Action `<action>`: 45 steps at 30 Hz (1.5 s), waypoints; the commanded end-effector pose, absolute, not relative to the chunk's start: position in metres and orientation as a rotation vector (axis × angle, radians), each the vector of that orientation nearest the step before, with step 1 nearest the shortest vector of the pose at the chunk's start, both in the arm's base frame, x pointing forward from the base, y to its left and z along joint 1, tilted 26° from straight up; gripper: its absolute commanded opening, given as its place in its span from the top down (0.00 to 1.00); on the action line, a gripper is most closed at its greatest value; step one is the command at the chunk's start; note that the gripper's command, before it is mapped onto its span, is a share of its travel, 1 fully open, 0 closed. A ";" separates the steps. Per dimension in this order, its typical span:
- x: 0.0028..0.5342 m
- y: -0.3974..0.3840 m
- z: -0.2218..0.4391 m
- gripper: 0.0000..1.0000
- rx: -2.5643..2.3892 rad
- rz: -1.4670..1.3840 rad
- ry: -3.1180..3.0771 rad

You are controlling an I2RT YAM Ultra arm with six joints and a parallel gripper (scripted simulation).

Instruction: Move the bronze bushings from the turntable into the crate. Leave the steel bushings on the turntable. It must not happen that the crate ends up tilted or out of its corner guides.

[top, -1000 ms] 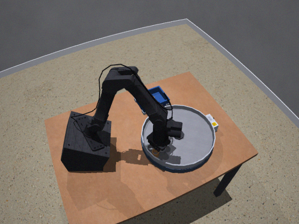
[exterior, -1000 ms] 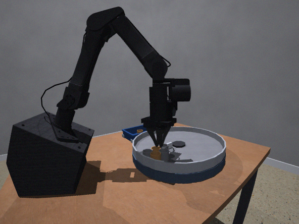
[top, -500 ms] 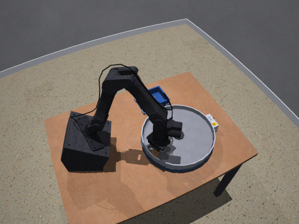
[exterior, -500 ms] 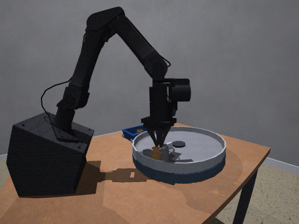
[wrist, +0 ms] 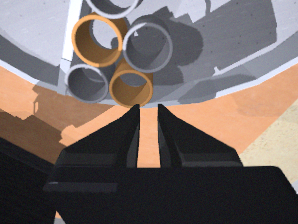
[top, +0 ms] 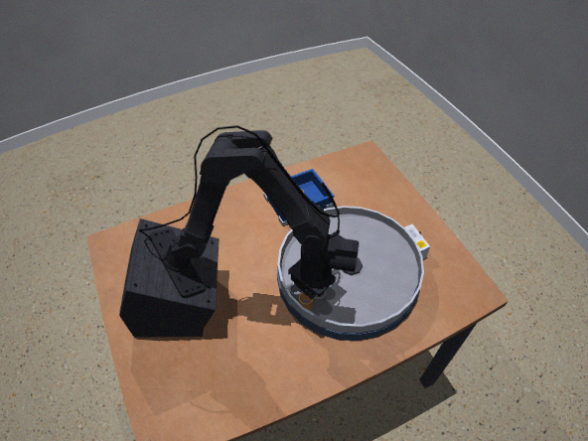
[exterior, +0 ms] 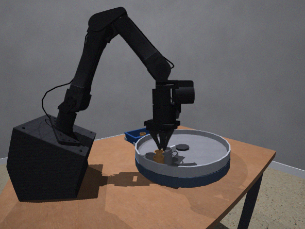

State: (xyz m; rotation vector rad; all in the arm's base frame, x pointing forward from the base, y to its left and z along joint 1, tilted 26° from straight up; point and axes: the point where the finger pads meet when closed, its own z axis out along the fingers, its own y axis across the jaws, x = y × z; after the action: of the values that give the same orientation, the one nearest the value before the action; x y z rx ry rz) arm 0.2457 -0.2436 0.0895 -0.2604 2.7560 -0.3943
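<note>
Wrist view shows the jaws (top: 315, 292) (exterior: 161, 149) nearly closed, a slim gap between the tips with nothing gripped. Two bronze bushings (top: 305, 299) (exterior: 158, 160) (wrist: 80, 46) stand upright at the left, near part of the turntable (top: 387, 278) (exterior: 183, 168) (wrist: 30, 70), packed among three steel bushings (exterior: 150, 156) (wrist: 169, 47). Another bronze bushing (exterior: 142, 134) sits in the blue crate (top: 314, 190) (exterior: 132, 140) on the far side of the bench (top: 248, 372) (exterior: 123, 206).

These should handle as stiff, fairly dense little tubes, hard to crush but possibly slippery on their smooth walls. A square grip across the outer wall, below the rim, looks soundest; the tips will need more spread first, and crowding could nudge a steel neighbour. Lower each gently, as a knock might tilt the crate.

The bronze ones are warm orange-brown, open-topped cylinders with bright rims and shaded bores; the steel ones are dull grey.

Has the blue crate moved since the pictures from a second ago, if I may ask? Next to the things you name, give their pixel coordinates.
No; the blue crate (top: 312, 191) (exterior: 136, 133) keeps its place behind the turntable (top: 421, 278) (exterior: 185, 171).
</note>
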 end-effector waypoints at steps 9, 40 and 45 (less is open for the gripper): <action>0.254 -0.249 0.111 0.85 -0.270 -0.448 2.698; 0.264 -0.258 0.089 0.85 -0.252 -0.458 2.694; 0.264 -0.258 0.088 0.85 -0.253 -0.456 2.695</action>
State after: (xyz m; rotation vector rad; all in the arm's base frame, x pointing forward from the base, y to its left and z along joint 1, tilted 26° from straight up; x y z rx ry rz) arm 0.2556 -0.2483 0.0688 -0.2678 2.7504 -0.3956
